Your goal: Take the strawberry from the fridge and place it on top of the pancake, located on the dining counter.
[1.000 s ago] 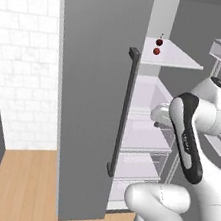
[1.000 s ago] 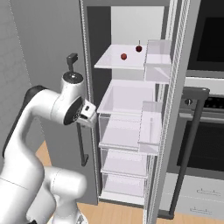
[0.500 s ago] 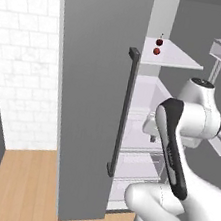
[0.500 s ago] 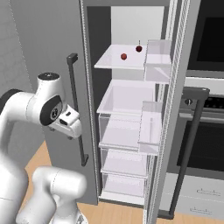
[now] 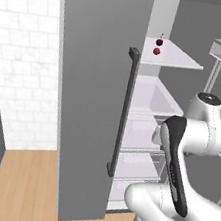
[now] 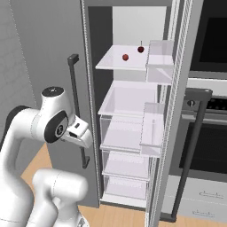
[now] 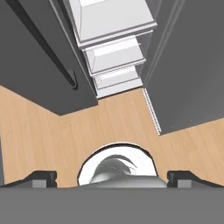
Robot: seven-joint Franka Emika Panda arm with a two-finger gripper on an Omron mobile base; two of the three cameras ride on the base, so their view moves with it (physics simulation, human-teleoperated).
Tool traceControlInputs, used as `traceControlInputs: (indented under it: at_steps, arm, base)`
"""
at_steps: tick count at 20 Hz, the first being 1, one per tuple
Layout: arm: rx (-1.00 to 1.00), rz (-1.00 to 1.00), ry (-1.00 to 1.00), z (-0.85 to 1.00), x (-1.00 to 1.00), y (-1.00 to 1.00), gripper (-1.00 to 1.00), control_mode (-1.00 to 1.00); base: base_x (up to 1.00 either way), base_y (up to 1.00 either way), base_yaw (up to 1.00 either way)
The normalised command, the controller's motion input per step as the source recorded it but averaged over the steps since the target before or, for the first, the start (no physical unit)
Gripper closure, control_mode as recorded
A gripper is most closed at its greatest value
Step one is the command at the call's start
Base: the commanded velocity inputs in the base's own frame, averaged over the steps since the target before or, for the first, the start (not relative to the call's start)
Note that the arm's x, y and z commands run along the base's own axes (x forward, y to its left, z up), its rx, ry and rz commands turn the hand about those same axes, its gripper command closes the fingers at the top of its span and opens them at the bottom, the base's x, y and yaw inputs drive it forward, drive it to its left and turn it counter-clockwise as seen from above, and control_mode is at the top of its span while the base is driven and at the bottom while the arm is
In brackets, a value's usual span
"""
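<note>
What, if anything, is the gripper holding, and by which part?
Nothing. The gripper is open and empty, pointing at the floor; the strawberry sits on the fridge's top shelf.

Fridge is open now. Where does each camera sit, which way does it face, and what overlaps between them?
Left base view: behind the arm to its left, facing the tall matte grey fridge; white arm at lower right.
Right base view: behind to its right, facing the fridge's white shelves; arm at lower left.
Hand view: on the hand, looking down at the light wood floor; the open gripper at the bottom.
Shared: both base views show the small red strawberry on the top shelf.
</note>
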Motion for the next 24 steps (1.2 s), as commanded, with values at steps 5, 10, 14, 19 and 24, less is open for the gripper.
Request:
traceControlInputs:
  at_steps: [5,10,14,19,24]
  arm:
    - [0.0,0.0,0.0,0.0,0.0,0.0,-1.0,-1.0]
    - [0.0,-0.07,-0.01,0.0,-0.01,0.0,-1.0,1.0]
    - [0.0,0.0,0.0,0.0,0.0,0.0,-1.0,1.0]
    - [0.0,0.0,0.0,0.0,0.0,0.0,-1.0,1.0]
    - [0.0,0.0,0.0,0.0,0.0,0.0,-1.0,1.0]
  base:
    - [0.0,0.0,0.0]
    - [-0.08,0.0,-0.12]
    - [-0.27,-0.05,-0.46]
    - [0.18,0.03,-0.38]
    - [0.72,0.04,-0.04]
